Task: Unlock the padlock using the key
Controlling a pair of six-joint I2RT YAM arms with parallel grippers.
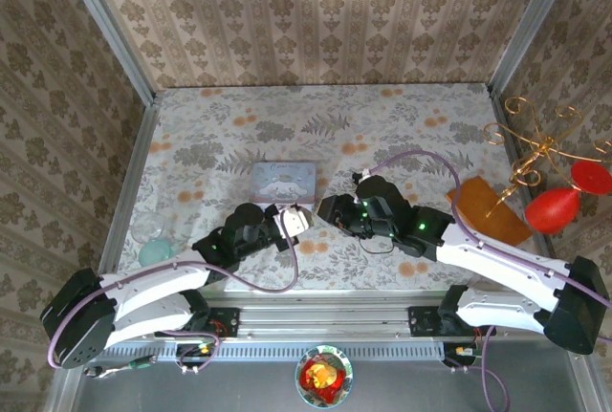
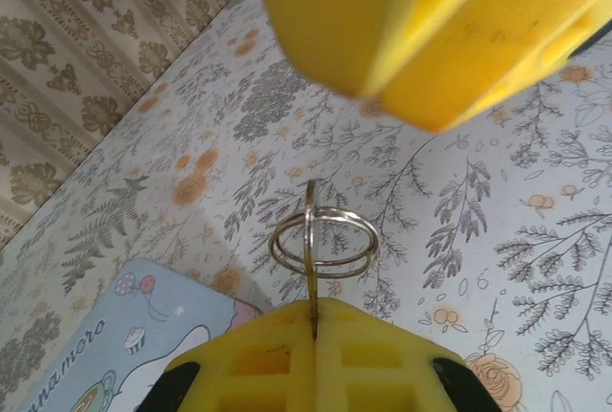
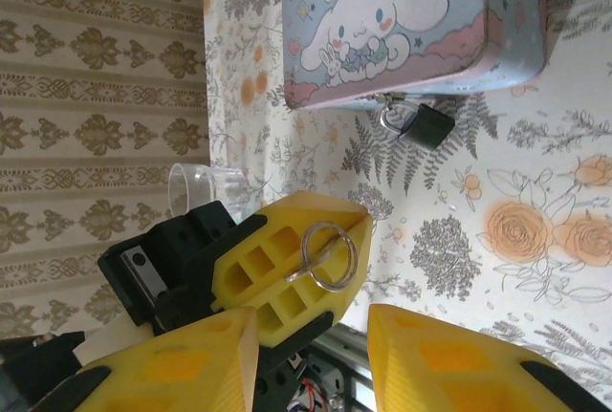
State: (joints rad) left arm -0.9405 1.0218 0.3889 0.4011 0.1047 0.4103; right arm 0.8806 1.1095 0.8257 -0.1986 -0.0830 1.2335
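Both arms reach in from their bases and meet nose to nose at mid-table point(image 1: 411, 125), just on the near side of the tin point(image 3: 411, 20). The left gripper point(image 2: 316, 314) is pressed together on the key point(image 2: 312, 283), whose loop projects beyond the fingertips. The right gripper point(image 3: 314, 336) faces it with fingers apart and nothing between them. The padlock point(image 3: 424, 127) lies on the table against the tin's near edge, its shackle towards the tin.
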